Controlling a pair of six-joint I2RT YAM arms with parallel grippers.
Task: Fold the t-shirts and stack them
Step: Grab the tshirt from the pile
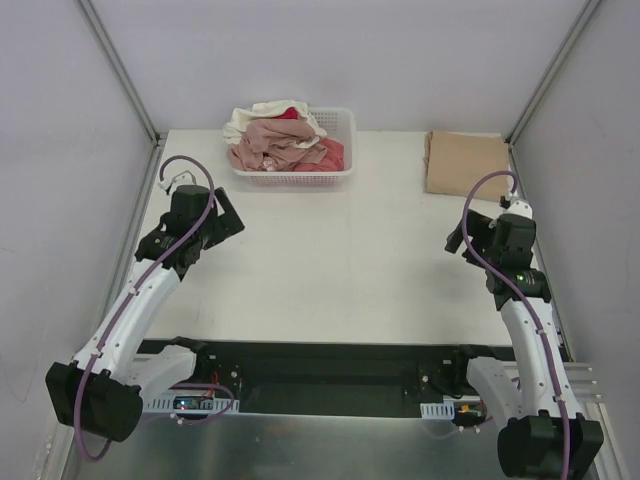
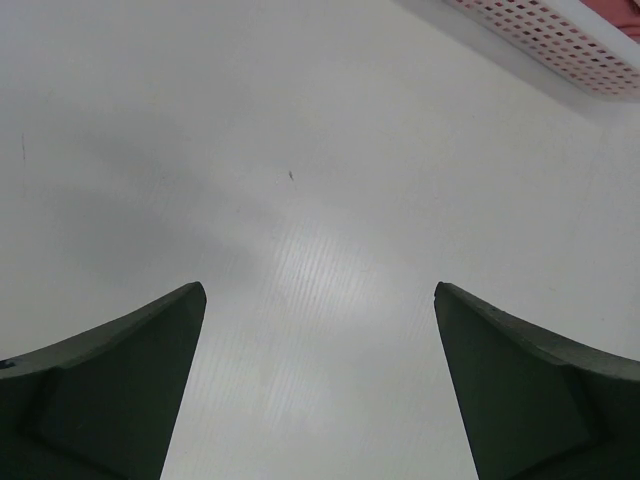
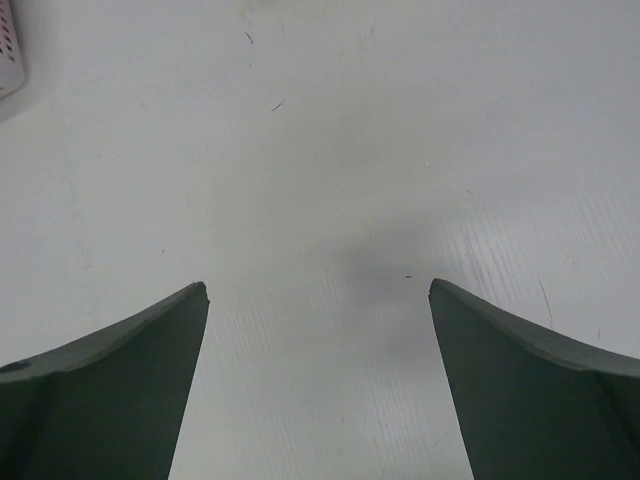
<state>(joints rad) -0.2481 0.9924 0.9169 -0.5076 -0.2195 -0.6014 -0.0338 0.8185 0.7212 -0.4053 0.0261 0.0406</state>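
A tan t-shirt (image 1: 467, 164) lies folded flat at the table's far right corner. A heap of crumpled t-shirts fills the white lattice basket (image 1: 341, 172) at the back: a dusty-pink one (image 1: 272, 142) on top, a cream one (image 1: 270, 111) behind it, a coral-red one (image 1: 330, 152) to the right. My left gripper (image 1: 229, 220) hovers open and empty over bare table at the left, near the basket's front corner (image 2: 560, 45). My right gripper (image 1: 457, 237) hovers open and empty at the right, in front of the tan shirt. Both wrist views show spread fingers (image 2: 120, 380) (image 3: 530, 380) with only table between them.
Grey walls with metal frame posts close in the table on the left, back and right. The arm bases and a dark mounting rail (image 1: 330, 375) sit along the near edge. The basket's corner (image 3: 8, 50) shows at the right wrist view's upper left.
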